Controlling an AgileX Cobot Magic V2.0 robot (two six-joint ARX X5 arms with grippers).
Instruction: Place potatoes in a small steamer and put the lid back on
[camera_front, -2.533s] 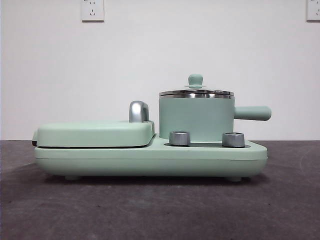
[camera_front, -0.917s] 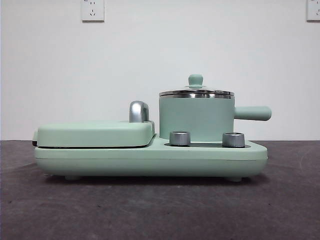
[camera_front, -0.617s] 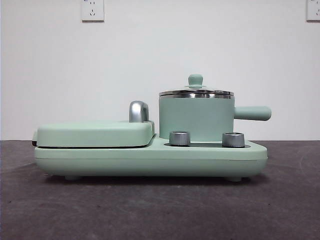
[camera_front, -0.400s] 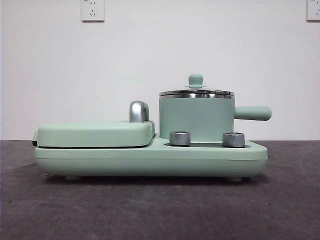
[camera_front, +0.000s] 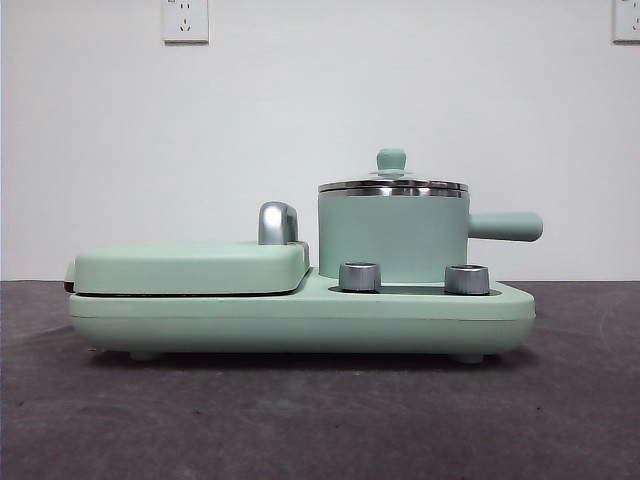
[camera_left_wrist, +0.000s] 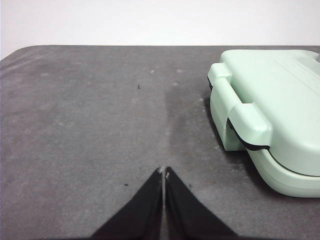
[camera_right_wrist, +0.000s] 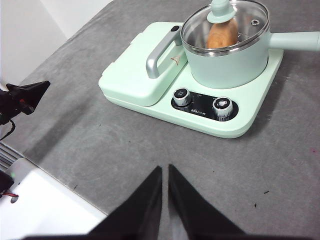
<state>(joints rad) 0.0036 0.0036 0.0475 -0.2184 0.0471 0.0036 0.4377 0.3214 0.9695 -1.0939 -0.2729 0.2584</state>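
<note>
The mint-green small steamer stands on the right half of a mint-green cooker base, its straight handle pointing right. The glass lid with its green knob sits on the steel rim. Through the lid in the right wrist view, the orange-brown potato lies inside the steamer. My right gripper is shut and empty, hovering over the bare table in front of the cooker. My left gripper is shut and empty, low over the table beside the griddle end.
A flat lidded griddle plate with a chrome handle fills the cooker's left half. Two steel dials face front. A white surface borders the table edge. The left arm's black tip shows in the right wrist view.
</note>
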